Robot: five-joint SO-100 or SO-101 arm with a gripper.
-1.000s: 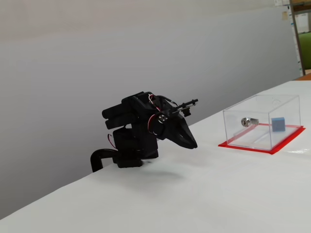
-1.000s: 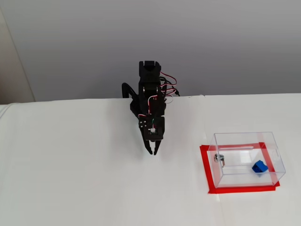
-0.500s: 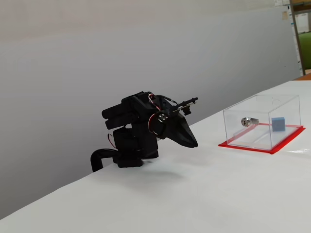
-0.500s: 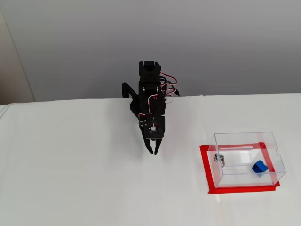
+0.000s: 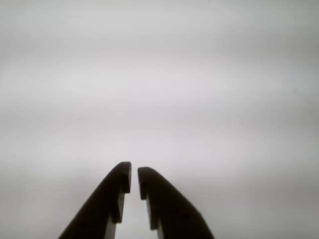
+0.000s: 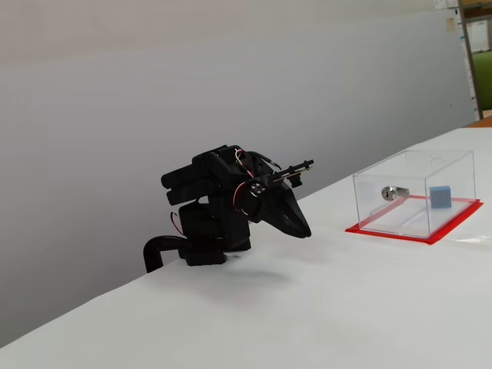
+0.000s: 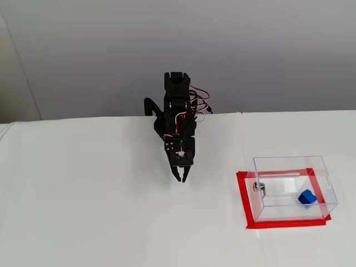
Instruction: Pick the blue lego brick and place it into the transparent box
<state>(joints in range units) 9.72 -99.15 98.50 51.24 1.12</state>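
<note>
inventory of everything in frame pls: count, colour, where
blue lego brick: 1, bright blue, inside the transparent box, toward its right end in a fixed view.
transparent box: 1, clear walls on a red base, on the table right of the arm.
lock cylinder: 1, silver, on a box wall.
table: 1, white, under everything.
wall: 1, grey, behind the table.
shelving: partly visible, far right edge of a fixed view.
arm: 1, black with red and white wires, folded low at the table's back edge.
gripper: 1, black, tips nearly together, holding nothing, pointing down at bare table.
</note>
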